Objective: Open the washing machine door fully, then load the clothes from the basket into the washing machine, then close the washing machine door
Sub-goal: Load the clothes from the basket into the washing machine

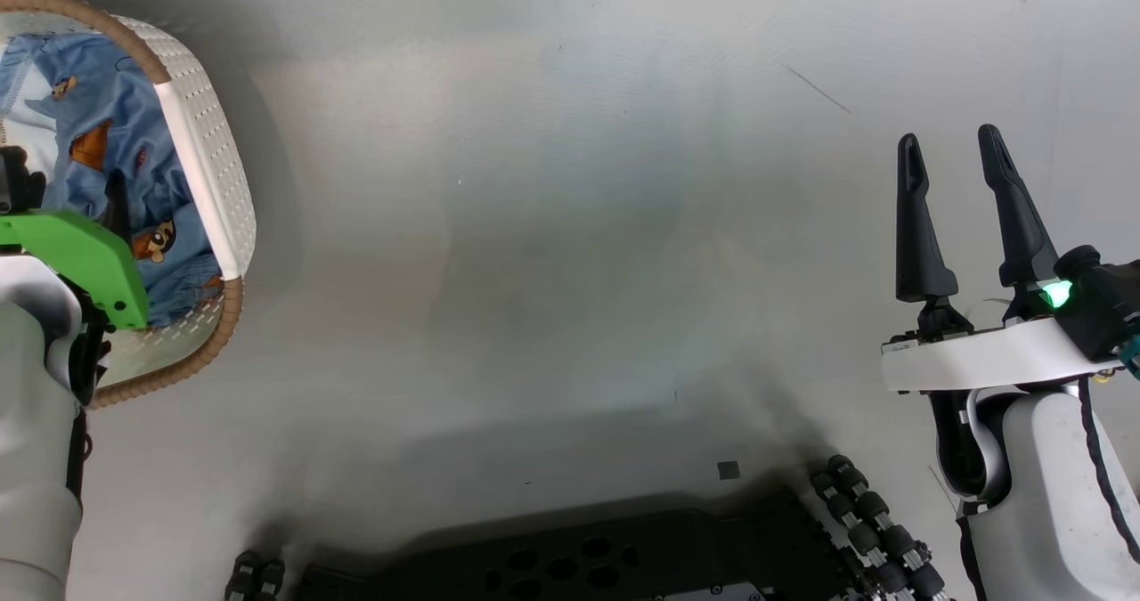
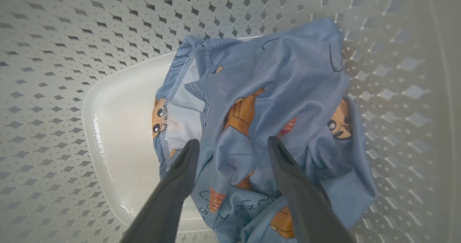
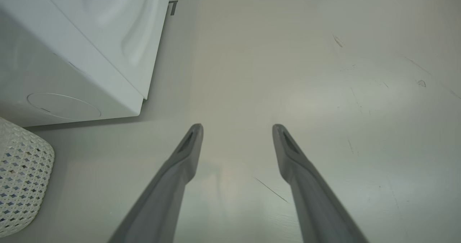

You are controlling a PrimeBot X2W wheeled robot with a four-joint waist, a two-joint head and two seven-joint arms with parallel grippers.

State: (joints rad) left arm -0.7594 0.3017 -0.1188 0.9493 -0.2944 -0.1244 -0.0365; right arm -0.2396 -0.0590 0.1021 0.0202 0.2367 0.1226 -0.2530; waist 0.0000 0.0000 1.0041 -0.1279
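Down at the robot's left, the basket [image 1: 207,165] stands on the pale floor [image 1: 570,227], its brown woven-look rim and perforated cream-white wall showing in the head view. Inside it lies the light blue garment [image 1: 107,147], printed with orange-brown cartoon animals, crumpled into a heap. From the left wrist view, the garment [image 2: 281,88] covers one side of the basket's glossy white base [image 2: 115,127] and rides up against the perforated wall [image 2: 54,73], while the rest of the base is bare. The left pincer [image 2: 233,141] reaches down into the basket with its two dark fingers spread wide, a raised fold of the blue cloth between them; the fingers are released, not clenched on the fabric, and whether they touch it I cannot tell. The right pincer [image 1: 948,138] hangs over bare floor well apart from the basket, its fingers likewise released and holding nothing. In the right wrist view, the washing machine [image 3: 72,55] shows as a white cabinet corner with a round flap low on its front, and a corner of the basket stands just beside it.
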